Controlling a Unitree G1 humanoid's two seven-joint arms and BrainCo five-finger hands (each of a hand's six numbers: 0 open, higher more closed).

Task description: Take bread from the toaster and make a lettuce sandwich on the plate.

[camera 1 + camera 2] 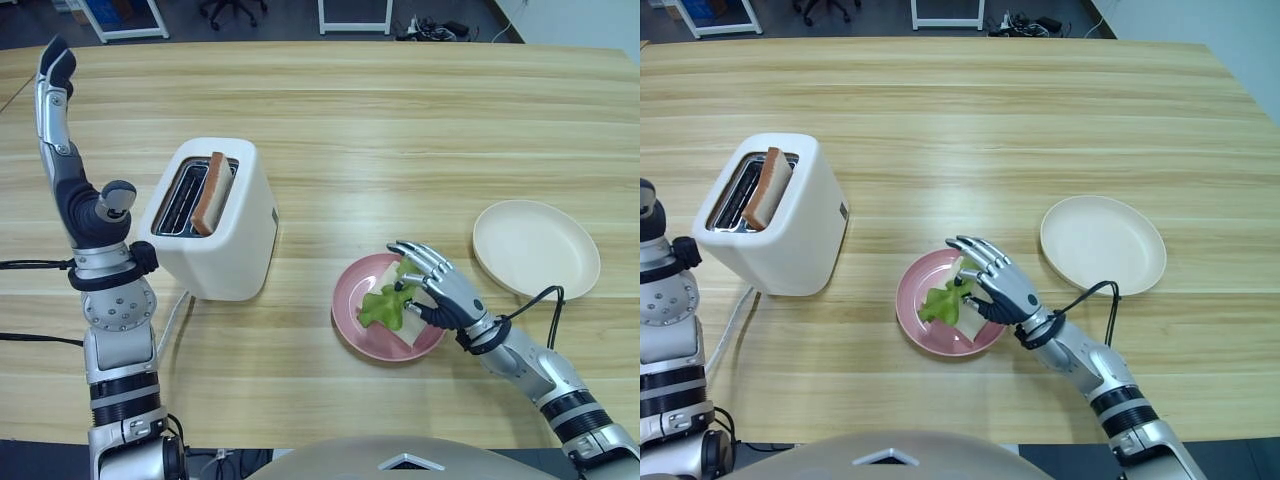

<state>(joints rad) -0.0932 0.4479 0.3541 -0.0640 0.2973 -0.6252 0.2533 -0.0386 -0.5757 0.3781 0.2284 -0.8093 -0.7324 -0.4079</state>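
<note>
Showing, from the left eye view, a white toaster [225, 235] standing on a wooden table [400, 120], with one slice of bread [210, 190] upright in its slot and leaning a little to the right. Raised just left of the toaster and apart from it: the left hand [72, 175], fingers straight and pointing upward, holding nothing. Trailing from the toaster's base toward the table's near edge: a white cord [172, 315]. Lying to the right of the toaster, on the near half of the table: a pink plate [372, 343] carrying a green lettuce leaf [383, 305] laid over a pale slice [413, 335], the slice peeking out at the leaf's near right side.

Turning to the right eye view: the right hand [1000, 285] poised over the pink plate's right rim, palm down, fingers splayed and only slightly bent, tips at the lettuce leaf's right edge, clasping nothing. Set farther right, apart from the pink plate: a cream plate [1103, 243]. Looping up from the right wrist: a black cable [1090, 295].
</note>
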